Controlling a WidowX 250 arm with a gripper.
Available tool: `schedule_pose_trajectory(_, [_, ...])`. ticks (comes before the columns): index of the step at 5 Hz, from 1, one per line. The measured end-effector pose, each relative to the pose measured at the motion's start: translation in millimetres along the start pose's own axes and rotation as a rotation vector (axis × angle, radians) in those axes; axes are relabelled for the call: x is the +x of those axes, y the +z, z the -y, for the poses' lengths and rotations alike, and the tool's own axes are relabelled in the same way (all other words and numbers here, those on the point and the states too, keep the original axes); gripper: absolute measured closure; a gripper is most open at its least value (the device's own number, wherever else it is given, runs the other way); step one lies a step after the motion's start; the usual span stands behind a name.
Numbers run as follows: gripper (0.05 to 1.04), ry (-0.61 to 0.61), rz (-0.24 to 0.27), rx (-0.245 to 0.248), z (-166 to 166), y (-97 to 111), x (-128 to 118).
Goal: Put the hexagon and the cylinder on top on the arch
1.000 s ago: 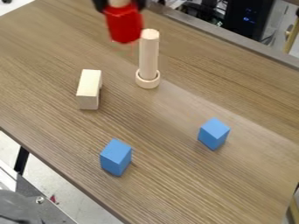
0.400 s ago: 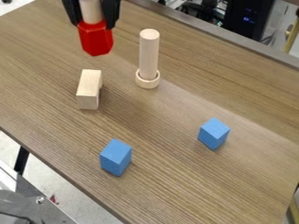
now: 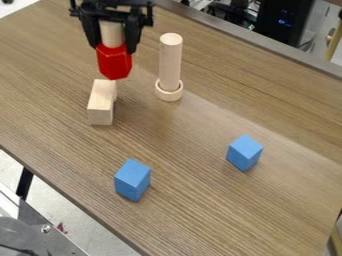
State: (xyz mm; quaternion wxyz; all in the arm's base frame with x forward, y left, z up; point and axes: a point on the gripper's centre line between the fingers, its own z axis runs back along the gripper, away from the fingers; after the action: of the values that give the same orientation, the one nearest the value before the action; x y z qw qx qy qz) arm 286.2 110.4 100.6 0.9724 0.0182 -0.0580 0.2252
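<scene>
Hangs lower than in the last frame, with the black two-finger gripper (image 3: 114, 47) closed on the red hexagonal block (image 3: 114, 63) and the pale wooden cylinder (image 3: 111, 34) upright above it, near the far end of the pale wooden arch (image 3: 101, 103). Could tip off the narrow top if set down off-centre, or shed the cylinder if let go unevenly.

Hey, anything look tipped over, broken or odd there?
Nothing stands out. The tall pale wooden cylinder stands upright in its wooden ring, the pale wooden block and two blue blocks look undamaged, and the black claw holds a red hexagonal block with another wooden cylinder on it.
</scene>
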Motion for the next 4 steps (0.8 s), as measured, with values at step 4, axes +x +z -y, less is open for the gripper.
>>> schedule_pose_trajectory(4, [0.370,0.014,-0.115,-0.010,-3,-6,-9])
